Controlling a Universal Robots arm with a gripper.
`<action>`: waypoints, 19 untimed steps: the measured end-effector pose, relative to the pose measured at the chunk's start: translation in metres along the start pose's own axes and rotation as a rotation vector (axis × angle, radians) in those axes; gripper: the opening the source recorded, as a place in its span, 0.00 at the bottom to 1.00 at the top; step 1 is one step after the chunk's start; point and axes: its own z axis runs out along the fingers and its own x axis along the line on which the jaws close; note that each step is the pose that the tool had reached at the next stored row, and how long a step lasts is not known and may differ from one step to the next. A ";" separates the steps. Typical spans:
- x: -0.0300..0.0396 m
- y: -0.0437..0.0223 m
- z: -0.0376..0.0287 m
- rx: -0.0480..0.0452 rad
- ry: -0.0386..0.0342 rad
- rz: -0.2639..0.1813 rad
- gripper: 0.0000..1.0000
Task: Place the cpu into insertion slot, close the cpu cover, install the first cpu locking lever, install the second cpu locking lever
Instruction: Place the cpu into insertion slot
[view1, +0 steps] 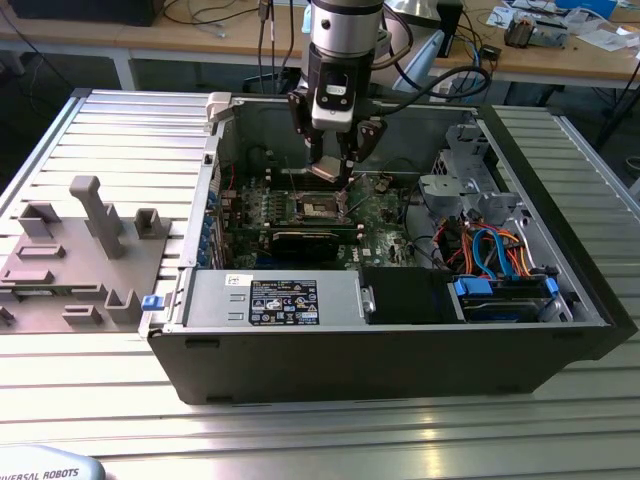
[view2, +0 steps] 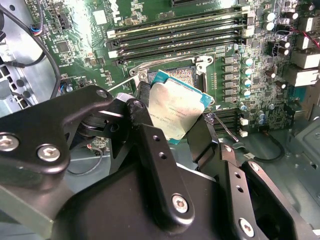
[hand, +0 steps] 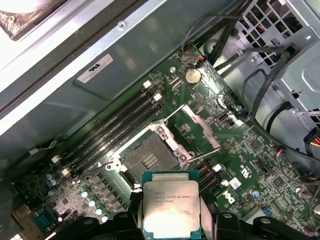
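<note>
The cpu (hand: 171, 207) is up in the air, pinched by its edges between the gripper's (hand: 171, 226) two dark fingers (view2: 143, 117), closed on it with the silvery top facing both wrist views; an edge grip, I'd judge, so the underside stays free to go down flat; it hangs just above the insertion slot (hand: 148, 160) and apart from it, not yet seated; the socket's dark middle lies bare, and the cpu cover (hand: 200, 131) stands swung up at one edge of the slot, which leaves the way in open; around it spreads the green circuit board (hand: 250, 150) with long black memory slots (hand: 120, 122) beside the socket; in the exterior view the arm reaches straight down into the open computer case (view1: 400, 340), toward its far middle, and a grey fixture (view1: 90, 250) sits well apart on the exterior view's left.
</note>
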 end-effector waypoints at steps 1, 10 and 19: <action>0.0000 0.0000 0.0000 0.0000 0.0000 0.001 0.54; 0.0000 0.0000 0.0005 0.0001 0.0000 0.007 0.54; 0.0000 0.0000 0.0009 0.0002 -0.0001 0.011 0.54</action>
